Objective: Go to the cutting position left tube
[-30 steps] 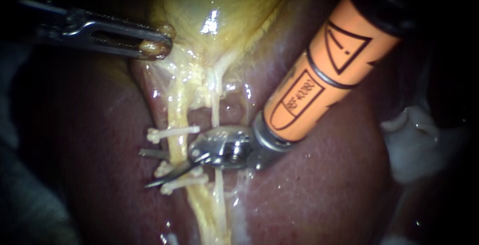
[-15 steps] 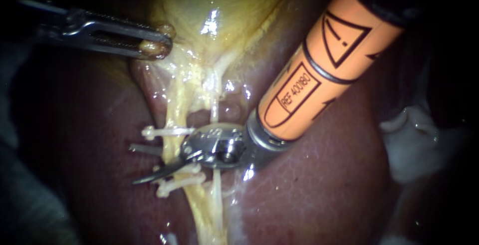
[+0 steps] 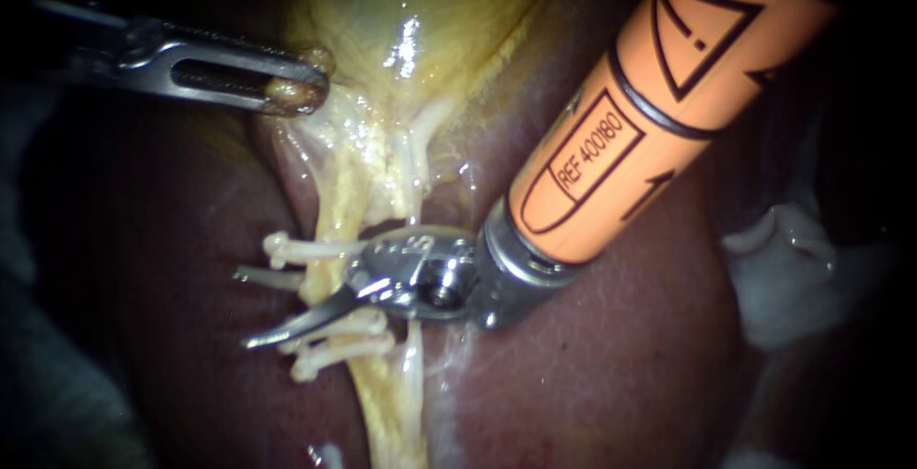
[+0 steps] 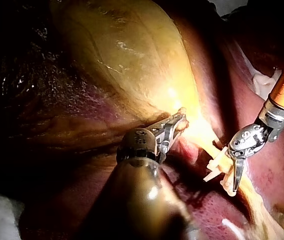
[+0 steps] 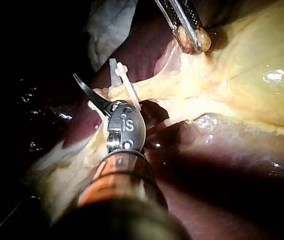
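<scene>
The left tube (image 3: 336,203) is a yellow strand running down from the gallbladder (image 3: 411,10), with three white clips (image 3: 304,248) across it. My right instrument (image 3: 244,309) has an orange shaft and curved blades. Its jaws are open, with the left tube between them in the gap between the upper clip and the two lower clips (image 3: 334,335). The thin right tube (image 3: 414,354) passes under its wrist. My left instrument (image 3: 296,89) is shut on gallbladder tissue beside the neck and holds it taut. The wrist views show the same grip (image 4: 176,122) and the open blades (image 5: 93,69).
Dark red liver (image 3: 621,364) surrounds the tubes. White gauze (image 3: 793,278) lies at the left edge. The right instrument's thick orange shaft (image 3: 630,135) fills the upper right, close over the liver.
My right instrument has slid leftward, so its open blades now reach further across the left tube. The tube and its clips were nudged slightly left. The left instrument has held still.
</scene>
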`<state>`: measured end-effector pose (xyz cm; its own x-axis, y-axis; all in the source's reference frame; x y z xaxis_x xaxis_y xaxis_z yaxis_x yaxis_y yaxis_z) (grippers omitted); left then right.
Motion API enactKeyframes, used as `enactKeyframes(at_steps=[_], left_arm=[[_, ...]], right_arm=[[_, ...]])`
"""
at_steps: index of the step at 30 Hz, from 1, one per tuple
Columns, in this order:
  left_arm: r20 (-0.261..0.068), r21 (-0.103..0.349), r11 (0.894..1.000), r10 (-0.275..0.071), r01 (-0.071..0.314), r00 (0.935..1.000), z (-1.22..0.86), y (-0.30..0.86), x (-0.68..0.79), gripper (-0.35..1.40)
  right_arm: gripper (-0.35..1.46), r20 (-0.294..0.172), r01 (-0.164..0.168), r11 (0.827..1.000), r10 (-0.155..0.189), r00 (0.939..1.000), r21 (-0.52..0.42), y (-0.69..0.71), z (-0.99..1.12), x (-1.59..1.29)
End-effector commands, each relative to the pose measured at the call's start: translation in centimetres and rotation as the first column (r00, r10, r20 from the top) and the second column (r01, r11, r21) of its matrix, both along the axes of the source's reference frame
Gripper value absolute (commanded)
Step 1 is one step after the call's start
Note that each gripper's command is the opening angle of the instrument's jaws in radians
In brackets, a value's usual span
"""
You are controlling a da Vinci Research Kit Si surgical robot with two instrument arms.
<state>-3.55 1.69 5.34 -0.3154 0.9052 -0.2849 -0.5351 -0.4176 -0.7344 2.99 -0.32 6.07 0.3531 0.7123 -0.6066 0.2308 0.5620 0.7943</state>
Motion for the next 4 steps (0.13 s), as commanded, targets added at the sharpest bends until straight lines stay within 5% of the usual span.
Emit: enactKeyframes(at_steps=[1, 4], left_arm=[[0.000, 0.000, 1.000, 0.000, 0.000, 1.0000, 0.00, 0.00, 0.00, -0.35], [0.001, 0.000, 1.000, 0.000, 0.000, 1.0000, 0.00, 0.00, 0.00, -0.35]], right_arm=[[1.37, 0.002, 0.002, 1.000, -0.002, 1.0000, 0.006, -0.01, 0.01, 0.00], [1.37, 0.004, 0.002, 1.000, -0.002, 1.0000, 0.011, -0.01, 0.01, 0.00]])
